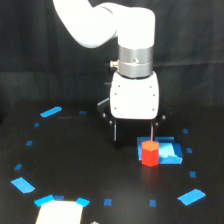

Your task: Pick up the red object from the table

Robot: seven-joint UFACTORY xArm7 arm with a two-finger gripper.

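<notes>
Black table lying under our gripper, fingers spreading wide, red object sitting just right, touching a blue patch, blue marks ringing us, nothing blocking.

Blue patch: you see it lying flat, right of centre.
Pale sheet: at your bottom edge, left.
Backdrop: dark curtain.
</notes>
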